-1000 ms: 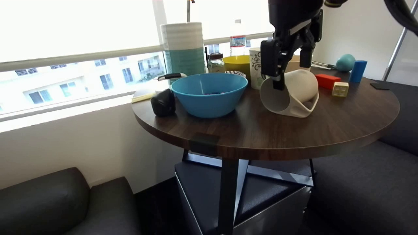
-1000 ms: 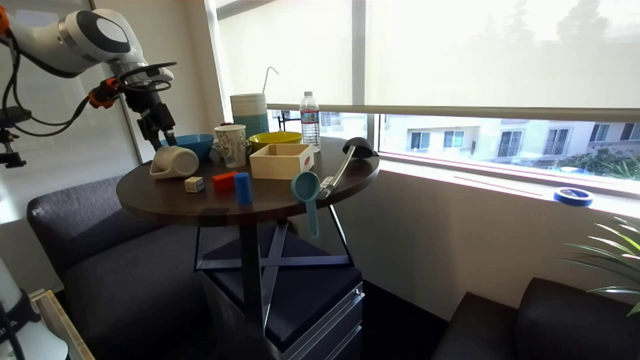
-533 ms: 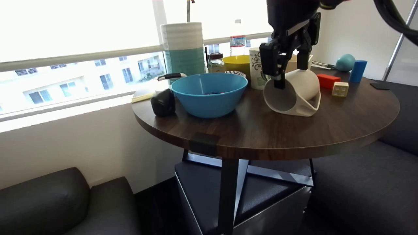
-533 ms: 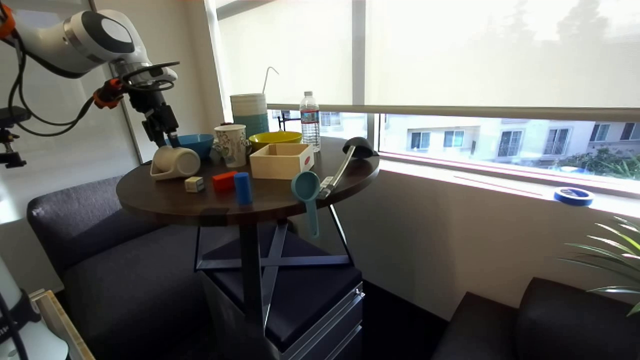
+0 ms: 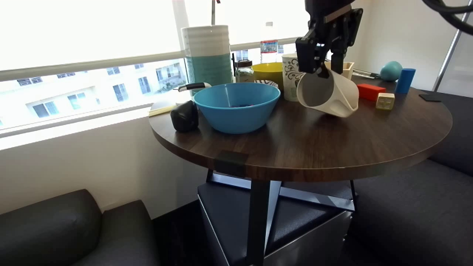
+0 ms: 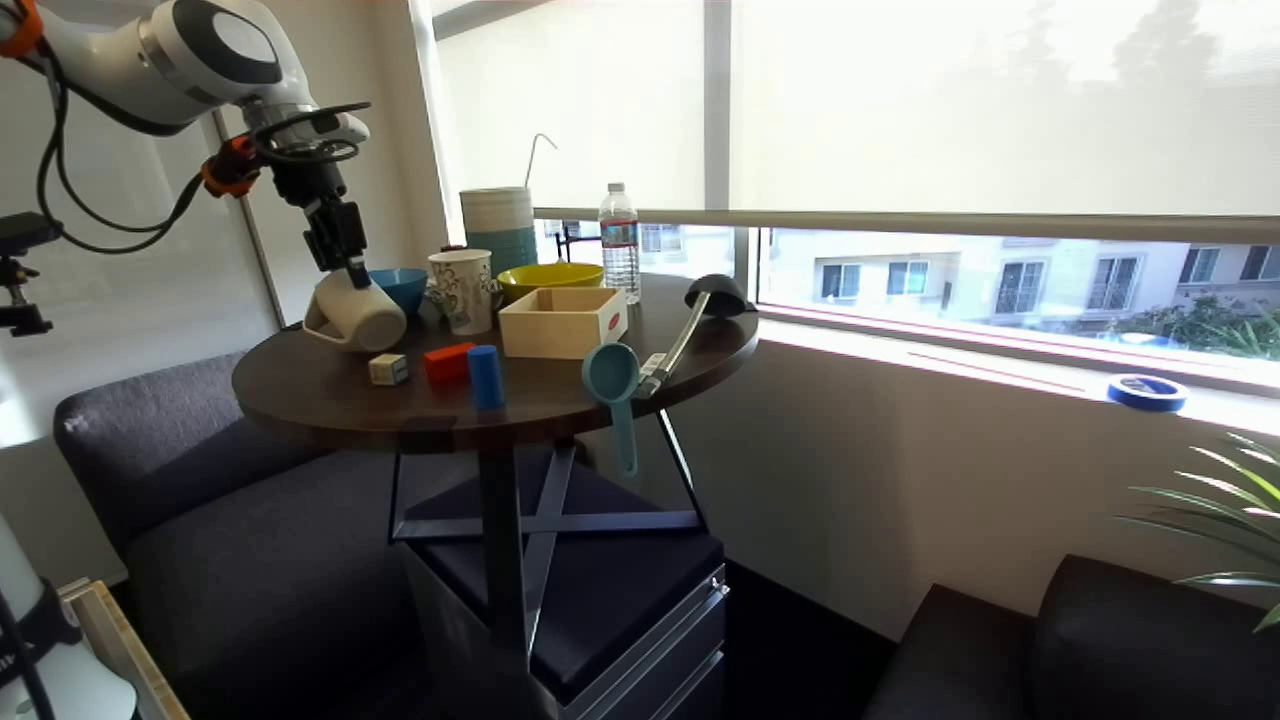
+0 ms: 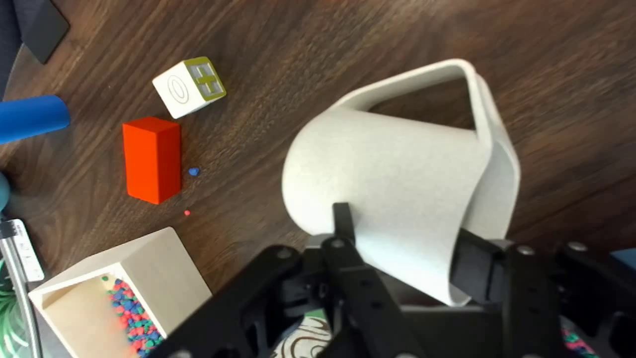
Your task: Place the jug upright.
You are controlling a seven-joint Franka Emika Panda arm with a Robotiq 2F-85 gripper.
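While the black two-fingered gripper [image 5: 330, 72] holds it near the rim, the large cream-white plastic jug [image 7: 392, 164] leans at a slant over the round dark-brown wooden table [image 5: 295, 147], partway between lying and standing. Its long axis slopes. In an exterior view the wide mouth [image 5: 314, 90], the higher end, faces left and toward the camera, showing the hollow inside; in an exterior view the round base [image 6: 382, 328], the lower end, faces right and toward the camera, while the mouth points up and to the left. Whether the base touches the table cannot be told. In the wrist view the axis runs crosswise, base at left and mouth at right, and the side handle [image 7: 417, 82] loops out along the upper side, away from the gripper. One finger [image 7: 477, 268] sits just inside the mouth and the other finger [image 7: 344, 219] lies on the outer wall; their tips stand apart, with the jug's wall held between them. Near the mouth, but apart from it, is a wide light-blue plastic bowl [image 5: 236, 118], and behind the jug stands a white mug with a dark scroll pattern [image 5: 291, 79]. Beyond the base, on the left of the wrist view, are a white cube with an olive-yellow face [image 7: 186, 89], a red rectangular block [image 7: 149, 161], an upright blue cylinder [image 7: 32, 119] and a pale wooden box [image 7: 164, 278] holding small red, blue and green bits [image 7: 134, 320].
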